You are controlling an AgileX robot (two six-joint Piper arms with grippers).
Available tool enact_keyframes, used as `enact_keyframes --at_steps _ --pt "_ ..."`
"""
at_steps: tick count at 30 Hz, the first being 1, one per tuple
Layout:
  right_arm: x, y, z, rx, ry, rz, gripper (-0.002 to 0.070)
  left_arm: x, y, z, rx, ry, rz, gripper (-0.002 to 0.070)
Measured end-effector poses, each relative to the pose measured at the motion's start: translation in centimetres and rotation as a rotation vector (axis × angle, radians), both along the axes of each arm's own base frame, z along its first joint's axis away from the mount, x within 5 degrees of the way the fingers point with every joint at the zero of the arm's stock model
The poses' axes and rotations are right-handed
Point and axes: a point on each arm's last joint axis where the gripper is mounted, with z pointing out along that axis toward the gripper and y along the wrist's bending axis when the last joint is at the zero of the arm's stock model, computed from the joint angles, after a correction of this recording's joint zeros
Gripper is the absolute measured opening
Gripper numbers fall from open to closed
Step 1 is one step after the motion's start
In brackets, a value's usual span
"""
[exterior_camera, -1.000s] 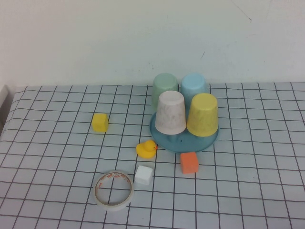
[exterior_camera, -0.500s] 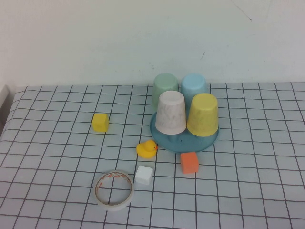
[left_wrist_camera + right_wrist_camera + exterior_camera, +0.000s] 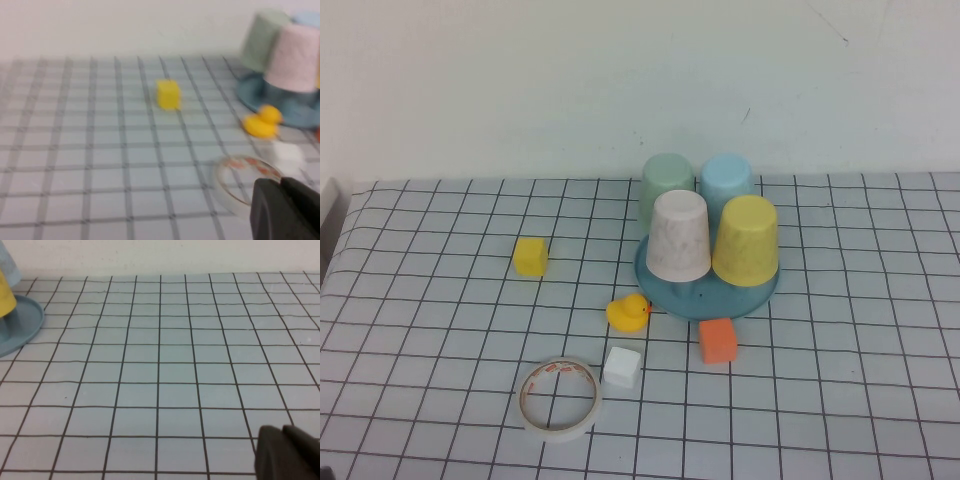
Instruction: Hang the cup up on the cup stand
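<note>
Four cups sit upside down on the blue cup stand at the back of the checked table — the yellow cup at front right, a speckled pinkish-white cup just beside it, a green cup and a light blue cup behind. Near the stand lie a rubber duck, an orange cube, a white cube and a tape roll; a yellow cube sits well apart to the left. Both grippers hang well above the table at the near edge — left gripper clenched on nothing near the tape roll, right gripper likewise over bare grid.
</note>
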Motion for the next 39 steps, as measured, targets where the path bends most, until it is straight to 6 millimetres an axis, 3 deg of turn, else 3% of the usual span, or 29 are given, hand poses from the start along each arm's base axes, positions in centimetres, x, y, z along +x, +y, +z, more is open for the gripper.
enact_keyframes --at_steps 7,11,19,39 --pt "0.0 0.0 0.0 0.000 0.000 0.000 -0.0001 0.6 1.1 -2.1 0.134 -0.048 0.223 -0.0001" --pt "0.0 0.0 0.0 0.000 0.002 0.000 -0.0001 0.6 1.4 -2.0 0.202 -0.069 0.265 -0.0001" --pt "0.0 0.0 0.0 0.000 0.002 0.000 -0.0001 0.6 1.2 -2.5 0.277 -0.021 0.209 -0.0001" --pt "0.0 0.0 0.0 0.000 0.002 0.000 -0.0001 0.4 0.6 -2.9 0.193 0.028 0.129 -0.0001"
